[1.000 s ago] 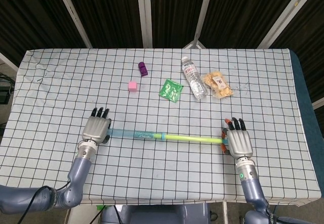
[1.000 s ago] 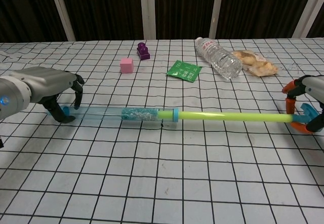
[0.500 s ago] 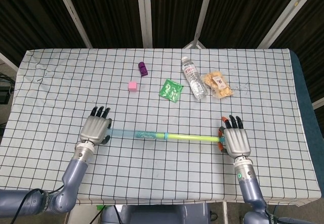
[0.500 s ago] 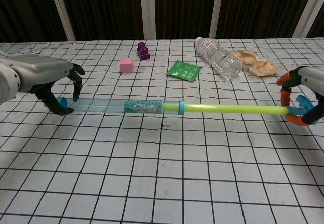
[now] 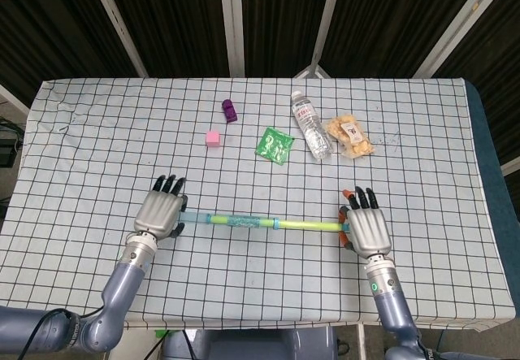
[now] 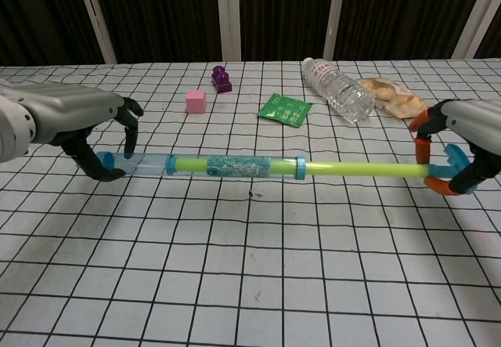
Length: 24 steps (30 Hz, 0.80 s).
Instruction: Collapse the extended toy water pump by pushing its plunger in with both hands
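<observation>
Bracing both ends of the toy water pump (image 6: 235,166), the two hands face each other along its length so the push runs straight down the axis and the toy has nowhere to skid on the checked tablecloth (image 6: 250,284). The left hand (image 6: 74,124) is curled over the capped end of the clear barrel (image 6: 149,164), dark fingertips (image 6: 129,139) hooked down around it, acting as the backstop. Over on the other side, the right hand (image 6: 470,139) holds the light blue handle (image 6: 427,147) of the yellow-green plunger (image 6: 364,171), fingers bent round it; from the head view its back hides how tight that grip is. A good stretch of rod shows outside the blue collar (image 6: 300,167), so by my reckoning the collapse is only partly done. Well clear at the far side lie the water bottle (image 5: 311,124), snack bag (image 5: 349,136), green packet (image 5: 275,145), pink cube (image 5: 213,138) and purple toy (image 5: 230,110).
</observation>
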Available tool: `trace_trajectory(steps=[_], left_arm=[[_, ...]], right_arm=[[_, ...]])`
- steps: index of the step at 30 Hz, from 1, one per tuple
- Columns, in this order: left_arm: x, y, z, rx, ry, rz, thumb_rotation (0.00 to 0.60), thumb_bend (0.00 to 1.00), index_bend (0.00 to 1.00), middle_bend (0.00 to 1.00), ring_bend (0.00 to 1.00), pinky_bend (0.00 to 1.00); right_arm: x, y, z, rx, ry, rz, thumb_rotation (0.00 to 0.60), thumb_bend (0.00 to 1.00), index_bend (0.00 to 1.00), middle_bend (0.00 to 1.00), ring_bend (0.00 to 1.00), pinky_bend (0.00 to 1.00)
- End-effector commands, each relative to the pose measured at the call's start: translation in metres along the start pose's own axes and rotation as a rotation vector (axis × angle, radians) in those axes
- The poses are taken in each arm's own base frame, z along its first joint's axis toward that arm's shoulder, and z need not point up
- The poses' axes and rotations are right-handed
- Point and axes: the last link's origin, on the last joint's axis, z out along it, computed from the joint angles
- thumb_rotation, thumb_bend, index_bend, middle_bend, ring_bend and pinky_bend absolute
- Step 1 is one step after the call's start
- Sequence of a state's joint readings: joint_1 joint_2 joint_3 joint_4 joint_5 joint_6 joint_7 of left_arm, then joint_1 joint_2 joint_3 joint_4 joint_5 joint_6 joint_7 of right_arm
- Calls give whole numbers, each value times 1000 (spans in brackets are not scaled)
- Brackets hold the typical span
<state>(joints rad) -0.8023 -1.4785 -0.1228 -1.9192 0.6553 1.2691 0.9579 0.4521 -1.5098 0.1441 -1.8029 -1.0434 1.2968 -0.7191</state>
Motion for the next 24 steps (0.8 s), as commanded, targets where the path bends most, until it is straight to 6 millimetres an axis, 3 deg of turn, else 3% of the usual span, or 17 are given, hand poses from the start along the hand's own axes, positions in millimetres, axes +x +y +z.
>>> trace_trajectory(steps=[1, 24], left_arm=[[1, 3, 0, -5, 2, -4, 600, 521, 567, 57, 0, 0], [6, 23, -2, -29, 6, -33, 600, 522, 568, 58, 0, 0]], right_arm=[[0, -4, 0, 7, -2, 3, 600, 490, 651, 196, 0, 0], [-2, -43, -8, 72, -11, 19, 600, 491, 651, 196, 0, 0]])
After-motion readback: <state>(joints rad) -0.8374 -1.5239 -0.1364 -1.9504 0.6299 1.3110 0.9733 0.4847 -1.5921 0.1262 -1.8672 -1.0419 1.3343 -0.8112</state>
